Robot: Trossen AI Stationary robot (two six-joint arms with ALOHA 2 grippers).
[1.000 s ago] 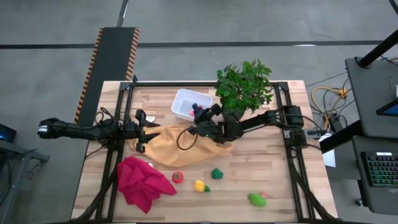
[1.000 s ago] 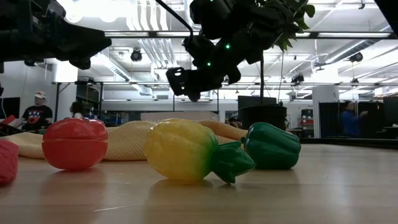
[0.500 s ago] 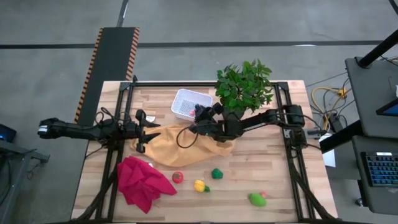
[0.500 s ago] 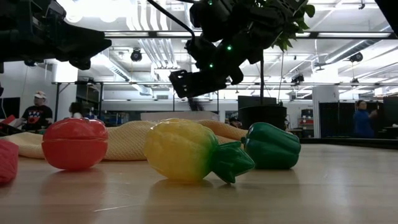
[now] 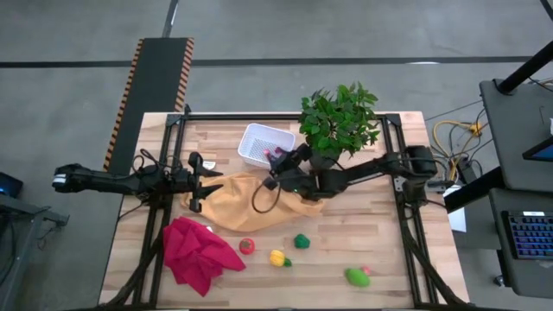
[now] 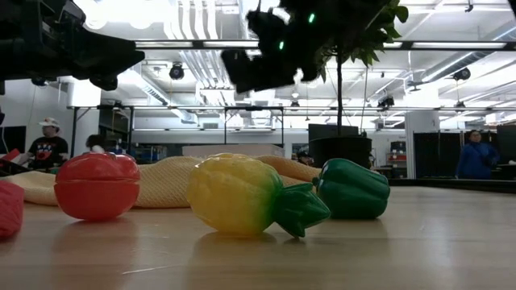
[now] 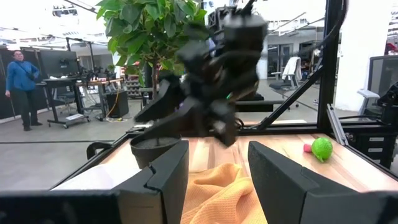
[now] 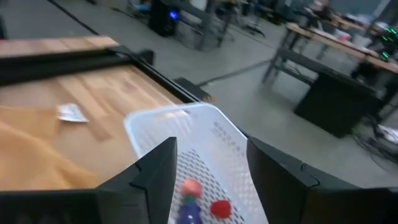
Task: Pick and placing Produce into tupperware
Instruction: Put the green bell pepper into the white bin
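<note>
The white mesh bin [image 5: 263, 144] stands at the table's far middle; in the right wrist view [image 8: 186, 134] it holds a red piece [image 8: 221, 208], a pink piece [image 8: 191, 186] and a purple piece [image 8: 188, 214]. My right gripper [image 5: 276, 164] hovers open and empty above the bin's near corner, and it also shows in its own wrist view [image 8: 211, 149]. My left gripper [image 5: 197, 181] waits open at the left end of the orange cloth [image 5: 255, 203]. A red tomato [image 5: 248, 246], a yellow fruit [image 5: 277, 257], a green pepper [image 5: 301, 241] and a green-and-pink piece [image 5: 357, 276] lie on the table's near part.
A leafy potted plant [image 5: 337, 121] stands right of the bin, close to my right arm. A crumpled red cloth [image 5: 199, 250] lies at the near left. A black frame runs along the table's edges. People stand in the room beyond the table.
My right gripper has risen well above the table by the bin's near corner; its fingers stay apart. The produce on the table and my left arm have kept still.
</note>
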